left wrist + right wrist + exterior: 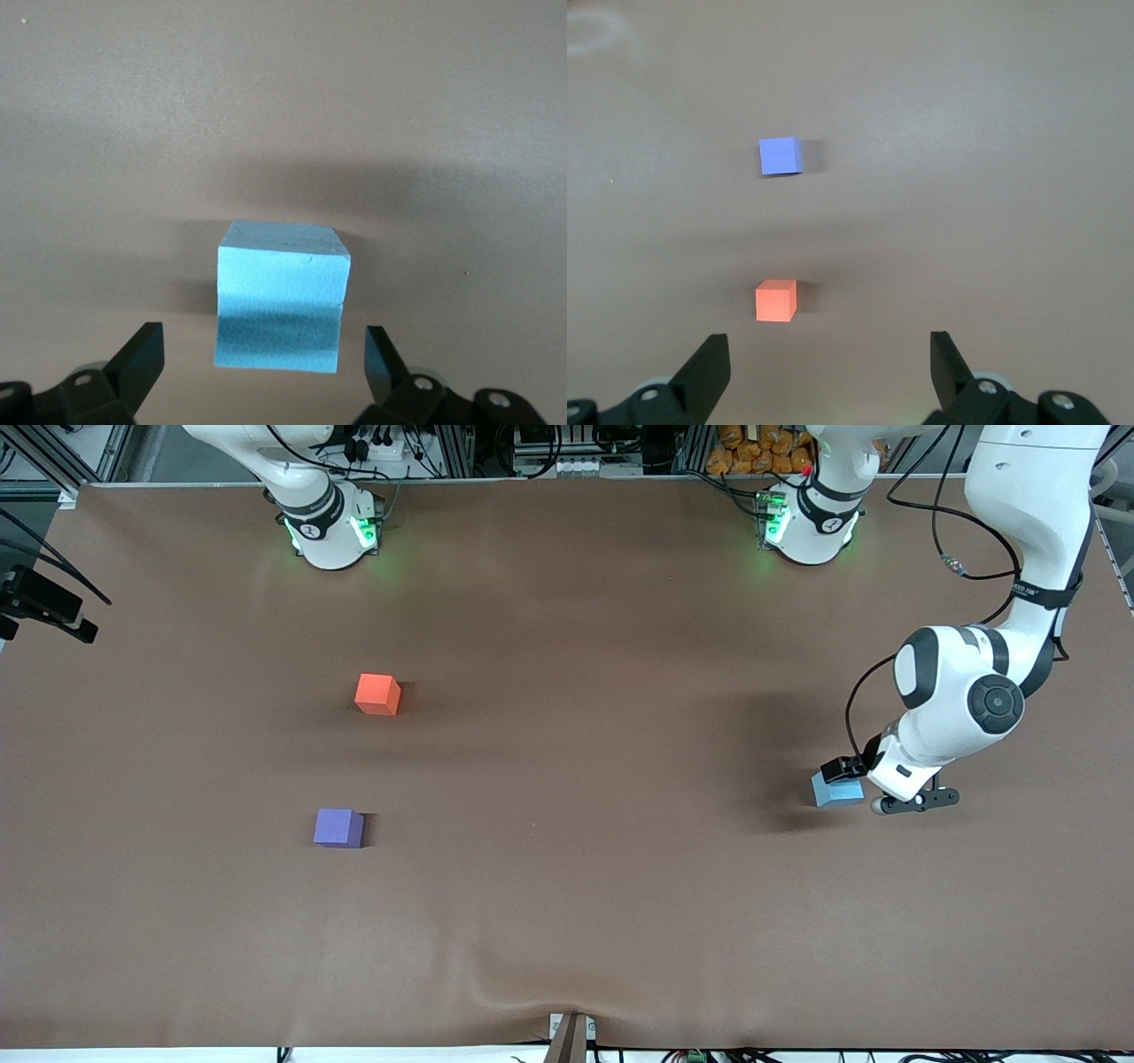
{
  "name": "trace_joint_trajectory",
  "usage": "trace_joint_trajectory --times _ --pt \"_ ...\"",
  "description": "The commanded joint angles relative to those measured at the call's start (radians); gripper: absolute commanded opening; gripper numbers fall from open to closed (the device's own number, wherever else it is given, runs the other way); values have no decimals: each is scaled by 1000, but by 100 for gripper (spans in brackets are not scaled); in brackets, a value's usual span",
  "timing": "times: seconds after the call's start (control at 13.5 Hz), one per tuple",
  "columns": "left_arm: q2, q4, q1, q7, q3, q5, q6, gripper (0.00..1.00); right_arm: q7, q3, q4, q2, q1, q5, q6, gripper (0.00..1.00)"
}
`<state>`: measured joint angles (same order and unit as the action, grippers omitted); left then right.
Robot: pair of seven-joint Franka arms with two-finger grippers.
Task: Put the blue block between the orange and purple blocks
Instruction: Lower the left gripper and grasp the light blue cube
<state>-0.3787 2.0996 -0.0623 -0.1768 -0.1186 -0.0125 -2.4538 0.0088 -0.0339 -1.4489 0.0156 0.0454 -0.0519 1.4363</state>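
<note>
The blue block (pixel 836 792) (pixel 282 292) rests on the brown table at the left arm's end. My left gripper (pixel 852 779) (pixel 265 347) is just above it and open; the block sits below the fingers (pixel 142 359), with a gap on each side. The orange block (pixel 377 693) (pixel 776 300) and the purple block (pixel 338 827) (pixel 780 156) stand apart toward the right arm's end, the purple one nearer the front camera. My right gripper (pixel 830 354) hangs open and empty above the table, facing both blocks; it is at the edge of the front view.
The brown cloth (pixel 576 824) covers the whole table and wrinkles near the front edge, where a small bracket (pixel 570 1035) sticks up. My black right gripper (pixel 42 607) overhangs the right arm's end of the table. Both arm bases (pixel 332 527) (pixel 808 522) stand along the back edge.
</note>
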Motion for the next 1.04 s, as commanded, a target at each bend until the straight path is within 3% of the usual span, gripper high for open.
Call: trace_joint_trajectory --times 0.0,0.59,0.67,0.74,0.81,0.96 --pt "-26 0 -7 -7 -9 -15 -45 100 -10 9 21 -11 16 -19 -13 100" --pt "-86 0 -1 -9 -9 -14 -126 97 -10 9 21 -11 19 -19 -13 100" --pt "-89 -1 -1 -9 -10 -14 -129 73 -10 9 21 -11 19 -20 -13 100" --pt "-89 -1 2 -9 -10 -12 -129 31 -9 9 21 -11 18 -20 -13 100" --pt "-89 -1 6 -9 -10 -12 -129 4 -9 9 21 -11 16 -20 -13 100" --pt "-82 -7 36 -6 -10 -14 -119 0 -10 9 21 -11 17 -19 -13 100"
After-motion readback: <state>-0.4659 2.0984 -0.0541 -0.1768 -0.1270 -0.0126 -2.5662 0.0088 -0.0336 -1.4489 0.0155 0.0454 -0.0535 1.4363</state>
